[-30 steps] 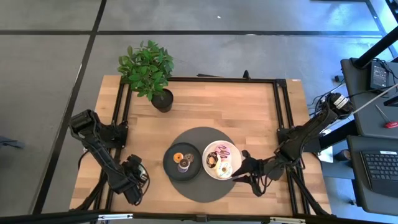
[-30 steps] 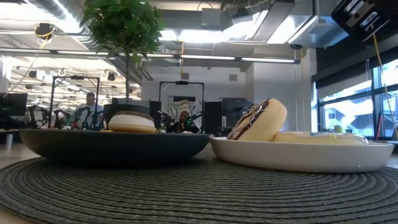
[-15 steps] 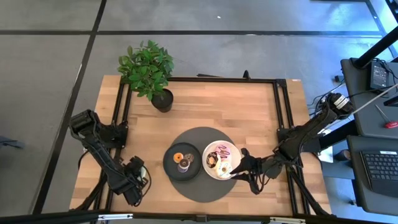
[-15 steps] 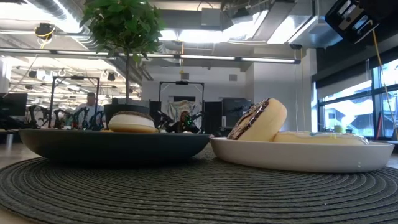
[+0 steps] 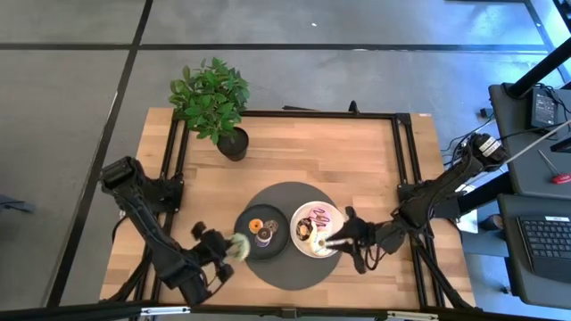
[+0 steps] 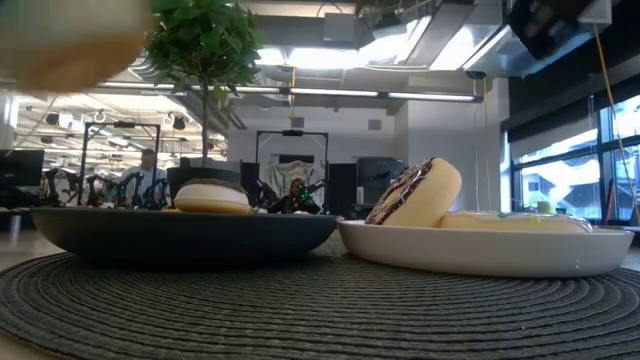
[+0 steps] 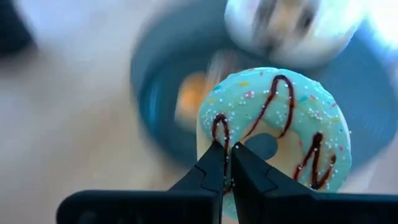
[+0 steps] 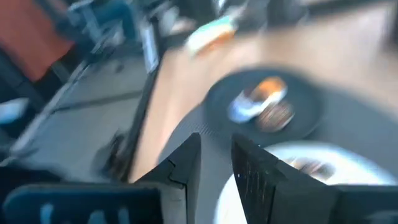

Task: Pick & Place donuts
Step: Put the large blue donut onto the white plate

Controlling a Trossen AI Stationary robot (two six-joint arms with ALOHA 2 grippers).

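My left gripper is shut on a green-iced donut with chocolate drizzle, at the dark grey plate's near-left rim. That plate holds mini donuts, an orange one among them. The white plate carries the chocolate, pink and white donuts. In the low view the chocolate donut leans tilted on the white plate. My right gripper hovers at the white plate's right rim, fingers a little apart, holding nothing. My left gripper pinches the green donut's ring between its two fingers at one spot, one fingertip on the outer rim side and the other toward the hole. The donut is lifted clear and stands on edge beyond the fingertips, its iced face toward the wrist camera.
Both plates sit on a round dark woven mat at the table's near middle. A potted plant stands at the far left. A black rail frame borders the table on either side. Bare wood lies between plant and mat.
My left gripper has swung from the table's near-left corner rightward to the dark plate, and the green donut now shows in its fingers; a pale blur has entered the low view's top left. My right gripper has moved a little left, toward the white plate.
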